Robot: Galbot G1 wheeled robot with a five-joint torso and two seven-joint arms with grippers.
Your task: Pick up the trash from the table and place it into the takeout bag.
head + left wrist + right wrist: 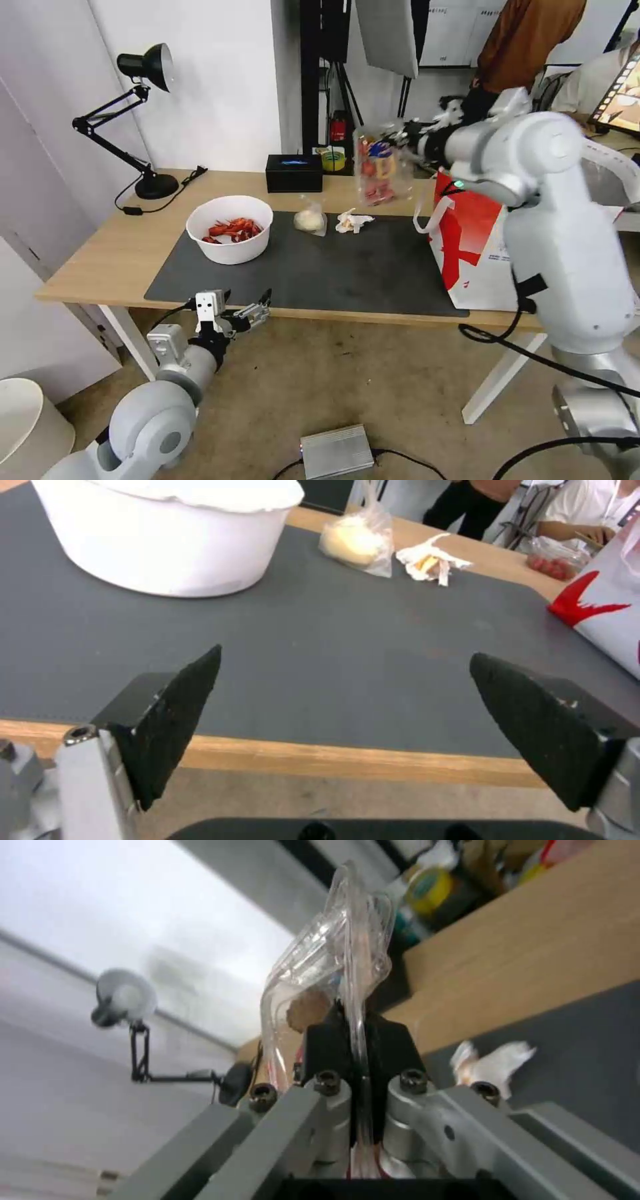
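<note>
The right end effector (pixel 357 1040), fingers pinched on one clear clamshell box (pixel 377 167), holds it aloft in the upper centre of the head view, beside the takeout bag (pixel 470 250) at right. On the desk (pixel 107 260) lie one white bowl (pixel 230 229) of crayfish shells, one small bag (pixel 310 219) and one tissue (pixel 353 221). The left end effector (pixel 343 680), fingers spread, hangs at the desk's near edge, lower left.
</note>
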